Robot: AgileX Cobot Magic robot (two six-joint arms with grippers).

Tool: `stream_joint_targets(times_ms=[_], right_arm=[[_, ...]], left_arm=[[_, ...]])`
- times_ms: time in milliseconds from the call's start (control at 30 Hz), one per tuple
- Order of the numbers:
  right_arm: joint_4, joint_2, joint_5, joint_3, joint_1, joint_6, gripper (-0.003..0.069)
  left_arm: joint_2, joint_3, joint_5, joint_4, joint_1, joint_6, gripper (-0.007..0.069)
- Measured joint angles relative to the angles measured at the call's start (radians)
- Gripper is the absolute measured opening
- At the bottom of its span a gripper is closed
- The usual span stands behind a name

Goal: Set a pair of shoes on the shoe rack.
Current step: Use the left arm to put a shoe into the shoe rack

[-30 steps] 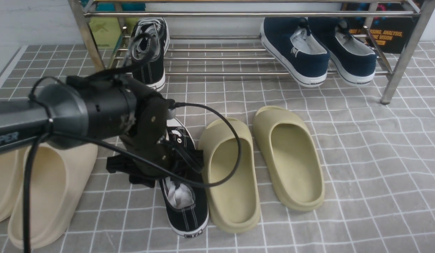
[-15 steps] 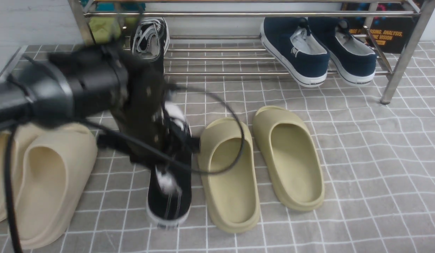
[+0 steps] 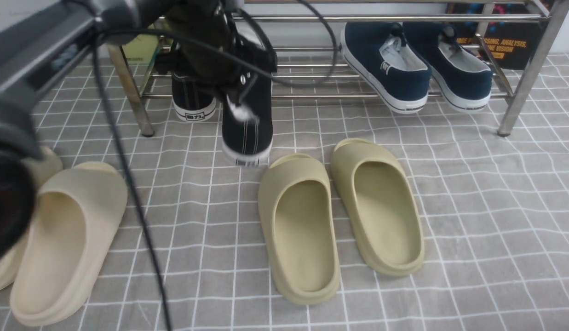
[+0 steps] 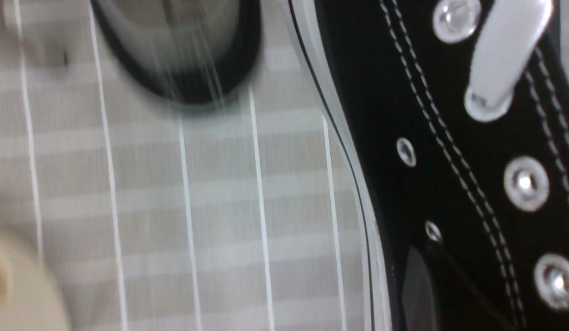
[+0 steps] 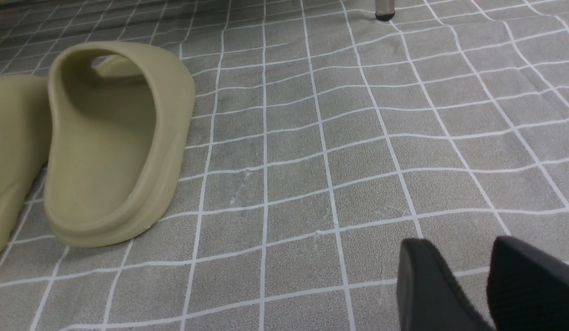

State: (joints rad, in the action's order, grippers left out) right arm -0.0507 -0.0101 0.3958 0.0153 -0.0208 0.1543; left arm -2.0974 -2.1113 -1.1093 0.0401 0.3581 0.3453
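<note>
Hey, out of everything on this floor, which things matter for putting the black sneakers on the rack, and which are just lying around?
Part of the job:
- black sneaker held by the left tool
- other black sneaker on the rack
- shoe rack
- left tool

Just lying about:
- navy slip-ons on the rack
- olive slides
- cream slides

One black sneaker (image 3: 193, 99) is sitting on shoe rack (image 3: 312, 73), heel out; second black sneaker (image 3: 247, 124) is hanging just beside it, heel down.
</note>
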Motion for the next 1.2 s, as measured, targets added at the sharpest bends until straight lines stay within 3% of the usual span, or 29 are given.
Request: stream_joint_targets(times_ms=[300,1033,1200], right_arm=[[0.0,0.0,0.0,0.0,0.0,0.0,0.0239],[0.0,0.0,0.0,0.0,0.0,0.0,0.0239],[0.001,0.0,0.0,0.0,0.0,0.0,0.0239]], left_arm=[[-0.249,-0.334,0.003,-0.034,-0.052,0.001,0.0039],[-0.317,-0.36,0.168,0.051,-0.062,0.026,0.0041],[-0.317,-0.361,0.241,0.065,-0.064,0.024,0.0132]])
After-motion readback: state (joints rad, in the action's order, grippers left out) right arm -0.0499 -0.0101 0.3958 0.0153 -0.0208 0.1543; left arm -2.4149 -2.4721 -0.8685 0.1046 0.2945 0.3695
